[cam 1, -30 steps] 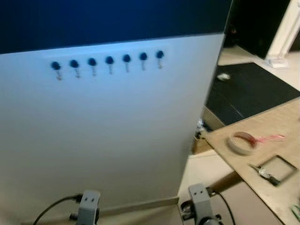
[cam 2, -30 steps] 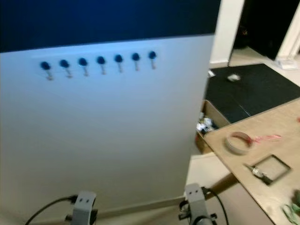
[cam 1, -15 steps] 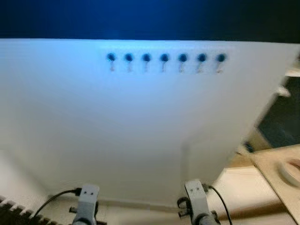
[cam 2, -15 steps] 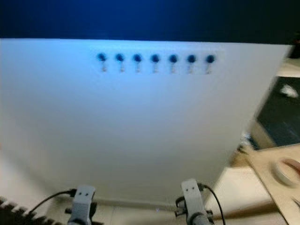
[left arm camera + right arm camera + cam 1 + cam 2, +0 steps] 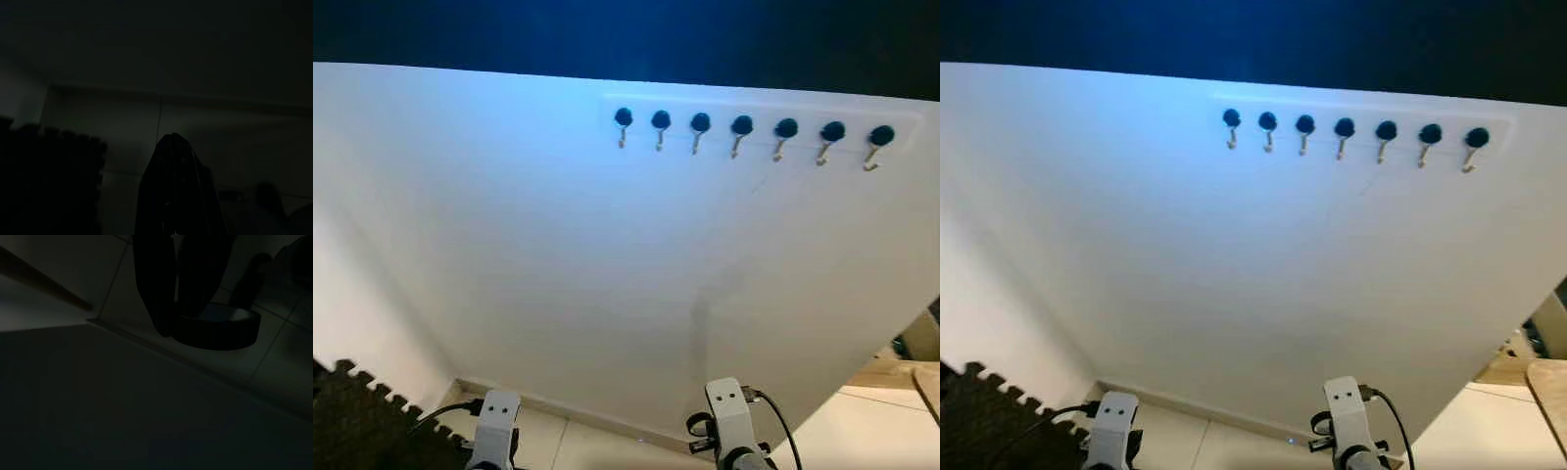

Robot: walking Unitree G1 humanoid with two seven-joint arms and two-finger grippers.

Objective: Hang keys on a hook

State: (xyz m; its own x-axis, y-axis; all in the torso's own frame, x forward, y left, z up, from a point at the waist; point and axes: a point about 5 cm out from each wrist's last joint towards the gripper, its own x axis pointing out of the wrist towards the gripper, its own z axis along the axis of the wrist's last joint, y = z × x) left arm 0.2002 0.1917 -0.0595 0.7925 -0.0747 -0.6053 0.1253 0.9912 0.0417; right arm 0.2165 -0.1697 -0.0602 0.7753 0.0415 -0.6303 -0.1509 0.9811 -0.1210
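A white wall (image 5: 558, 245) takes up most of the head views, with a dark blue band (image 5: 607, 34) above it. High on the wall, toward the right, runs a row of seven hooks (image 5: 742, 132); each has a dark round knob with a small metal hook below, and all hang bare. No keys can be made out in any view.

At the foot of the wall runs a pale skirting, and below it a light tiled floor (image 5: 862, 426). A dark foam mat (image 5: 357, 421) with a toothed edge lies in the lower left corner. At the far right edge, a sliver of wooden table (image 5: 1552, 387) shows.

Both arms hang low. The left gripper (image 5: 173, 196) appears in its very dark wrist view as one black mass above the tiles, so its opening cannot be told. The right gripper (image 5: 176, 289) has its fingers close together, with a dark ring-shaped object (image 5: 215, 328) at their tips; whether they grip it cannot be told.
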